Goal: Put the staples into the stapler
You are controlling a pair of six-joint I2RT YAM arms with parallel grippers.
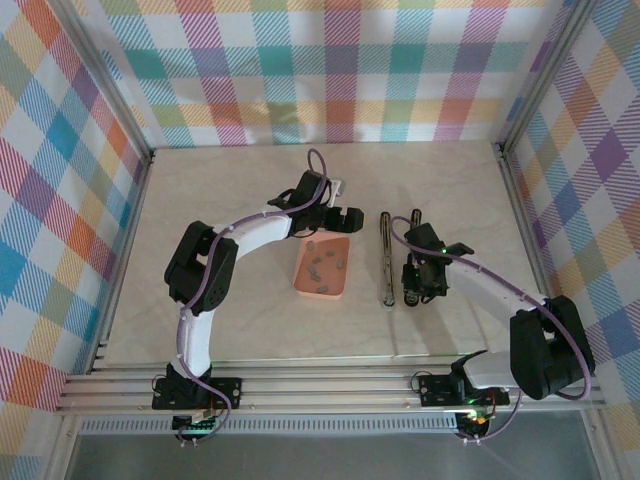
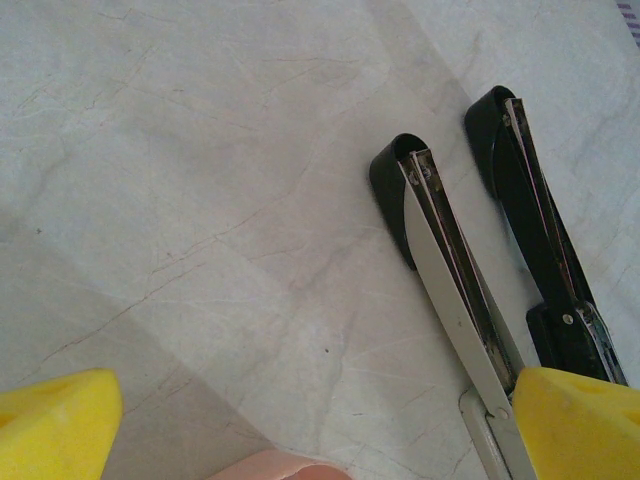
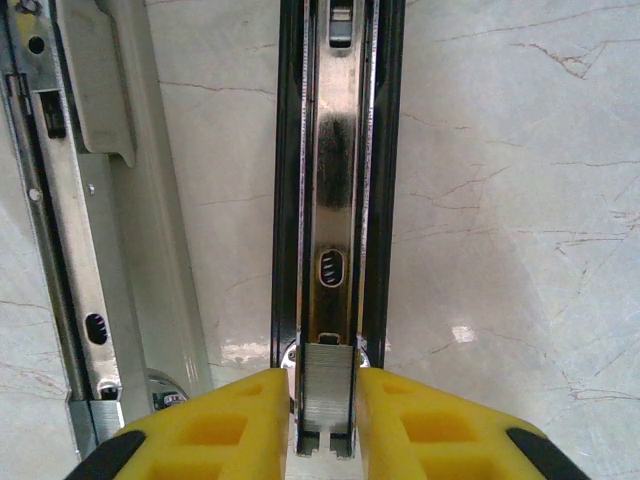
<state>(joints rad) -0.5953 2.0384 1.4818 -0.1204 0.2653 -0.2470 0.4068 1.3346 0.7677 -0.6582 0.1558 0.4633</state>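
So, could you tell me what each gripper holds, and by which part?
Right gripper: a staple strip, pinched by its two sides over the black stapler's open channel. Left gripper: open, holding nothing.

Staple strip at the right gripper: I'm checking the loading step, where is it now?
In the right wrist view, the staple strip sits bottom centre between the right gripper's fingertips, at the near end of the black stapler's open metal channel.

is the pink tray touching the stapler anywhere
Apart. The top external view shows a strip of bare table between the right rim of the pink tray and the grey stapler, all along their length.
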